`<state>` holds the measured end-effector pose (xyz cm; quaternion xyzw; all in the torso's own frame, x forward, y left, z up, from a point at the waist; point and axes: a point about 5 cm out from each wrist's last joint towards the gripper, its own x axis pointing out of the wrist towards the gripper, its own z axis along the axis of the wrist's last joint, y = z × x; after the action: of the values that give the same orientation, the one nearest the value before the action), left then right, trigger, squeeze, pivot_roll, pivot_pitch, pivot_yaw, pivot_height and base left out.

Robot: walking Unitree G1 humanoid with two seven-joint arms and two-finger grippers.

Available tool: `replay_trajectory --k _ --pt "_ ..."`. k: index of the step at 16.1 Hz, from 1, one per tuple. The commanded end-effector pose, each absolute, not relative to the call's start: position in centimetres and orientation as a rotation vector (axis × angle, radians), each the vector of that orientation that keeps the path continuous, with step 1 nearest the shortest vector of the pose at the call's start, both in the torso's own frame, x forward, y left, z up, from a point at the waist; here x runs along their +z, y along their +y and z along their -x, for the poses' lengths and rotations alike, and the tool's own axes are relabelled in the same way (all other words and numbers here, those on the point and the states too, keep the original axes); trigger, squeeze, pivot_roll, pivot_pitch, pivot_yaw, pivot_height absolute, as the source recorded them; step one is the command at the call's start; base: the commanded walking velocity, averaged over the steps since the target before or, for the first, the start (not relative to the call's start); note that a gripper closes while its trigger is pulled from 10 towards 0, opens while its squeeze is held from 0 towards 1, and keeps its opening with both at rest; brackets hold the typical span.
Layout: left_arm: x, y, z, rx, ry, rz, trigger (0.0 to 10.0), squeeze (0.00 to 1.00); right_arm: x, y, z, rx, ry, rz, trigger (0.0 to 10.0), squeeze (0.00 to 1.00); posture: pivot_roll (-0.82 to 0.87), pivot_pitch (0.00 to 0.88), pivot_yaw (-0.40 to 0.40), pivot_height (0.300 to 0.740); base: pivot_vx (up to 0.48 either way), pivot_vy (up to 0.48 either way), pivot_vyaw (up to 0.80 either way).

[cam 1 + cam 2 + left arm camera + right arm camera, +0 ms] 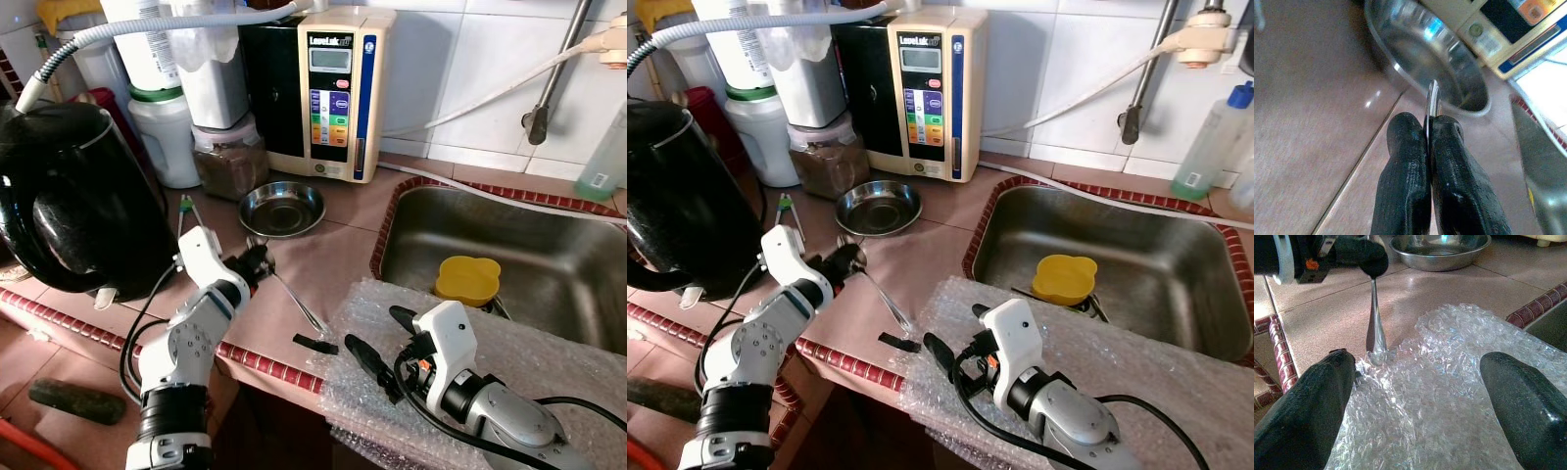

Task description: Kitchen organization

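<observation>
My left gripper (260, 262) is shut on the bowl end of a metal spoon (294, 299), low over the brown tiled counter, just in front of an empty steel bowl (282, 209). The spoon's handle (1374, 328) slants down to the edge of a sheet of bubble wrap (529, 343). In the left wrist view both fingers (1410, 186) pinch the spoon's thin edge (1432, 103), with the steel bowl (1420, 54) right behind. My right gripper (384, 341) stands open over the near corner of the bubble wrap (1440, 382), nothing between its fingers (1308, 411).
A large black kettle (69, 196) stands at the left. A water ioniser (333, 88) and jars line the back wall. The steel sink (549, 255) at the right holds a yellow lid-like piece (467, 279). A small black piece (315, 344) lies near the counter's front edge.
</observation>
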<state>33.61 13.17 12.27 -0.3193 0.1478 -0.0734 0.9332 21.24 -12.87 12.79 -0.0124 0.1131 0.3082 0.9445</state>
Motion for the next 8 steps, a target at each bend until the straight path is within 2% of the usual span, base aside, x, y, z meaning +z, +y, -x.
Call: replay_trajectory --k 1,3,8 --pt "13.0 13.3 -34.0 -0.151 0.267 0.606 0.0 0.0 13.0 -12.9 -21.3 0.633 0.22 0.024 10.0 0.0 -0.02 0.0 0.088 0.74 0.0 0.0 0.0" --pt "17.3 12.7 -35.1 -0.236 0.052 0.51 0.0 0.0 13.4 -13.4 -22.3 0.559 0.178 0.04 10.0 0.0 -0.02 0.0 0.087 0.74 0.0 0.0 0.0" --pt "19.4 12.1 -35.3 -0.308 -0.073 0.423 0.0 0.0 14.4 -14.1 -23.5 0.457 0.099 0.057 10.0 0.0 -0.02 0.0 0.089 0.74 0.0 0.0 0.0"
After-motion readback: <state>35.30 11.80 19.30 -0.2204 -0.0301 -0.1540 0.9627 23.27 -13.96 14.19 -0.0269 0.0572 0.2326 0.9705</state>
